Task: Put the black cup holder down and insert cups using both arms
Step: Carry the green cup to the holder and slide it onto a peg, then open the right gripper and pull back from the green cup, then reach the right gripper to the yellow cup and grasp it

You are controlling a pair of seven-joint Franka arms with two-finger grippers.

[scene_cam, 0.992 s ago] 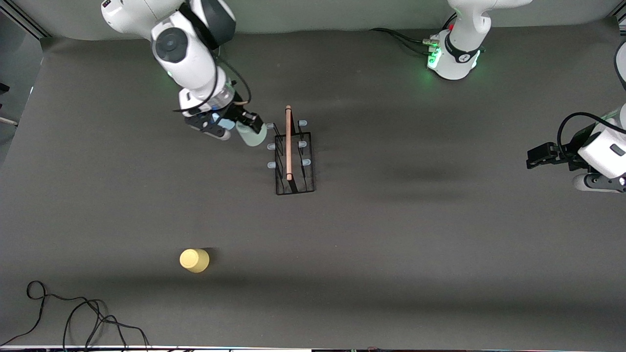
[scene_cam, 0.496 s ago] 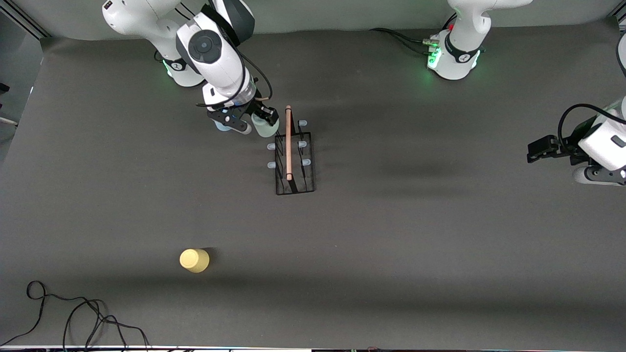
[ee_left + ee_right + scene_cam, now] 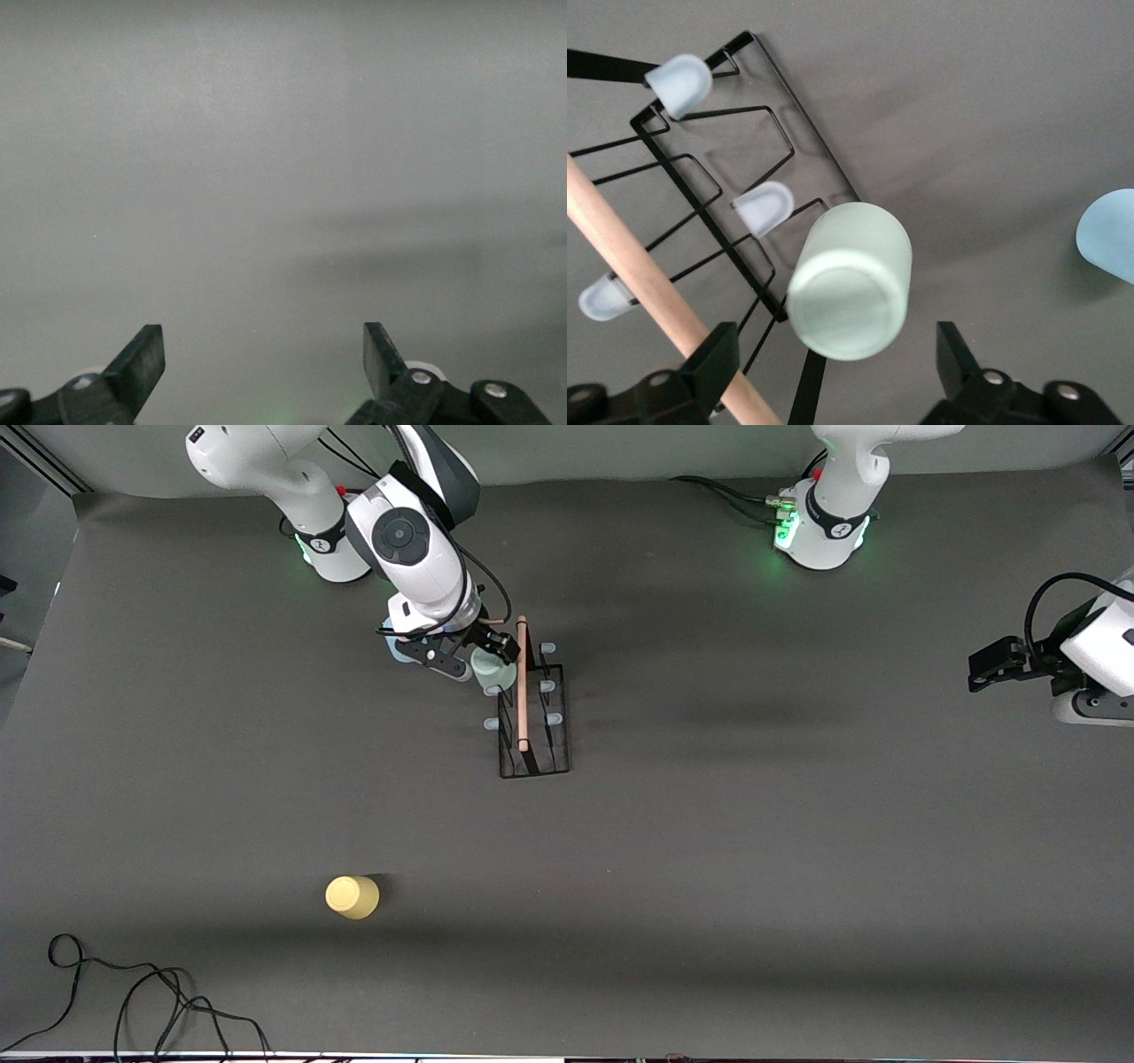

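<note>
Hanging on a peg of the black cup holder (image 3: 532, 717), the pale green cup (image 3: 850, 279) is flanked by the right gripper (image 3: 837, 363), fingers spread, not touching. The left gripper (image 3: 264, 359) is held open over the tabletop (image 3: 753, 850)'s end. A yellow cup (image 3: 352, 896) is seen nearer the camera.

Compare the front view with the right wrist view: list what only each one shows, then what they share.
Only the front view shows the yellow cup standing near the front camera, the floor cable, both arm bases, and the left gripper waiting at its end of the table. Only the right wrist view shows the right gripper with jaws spread apart from the pale green cup. Both show that cup on the black cup holder, its wooden handle, and the light blue cup.
</note>
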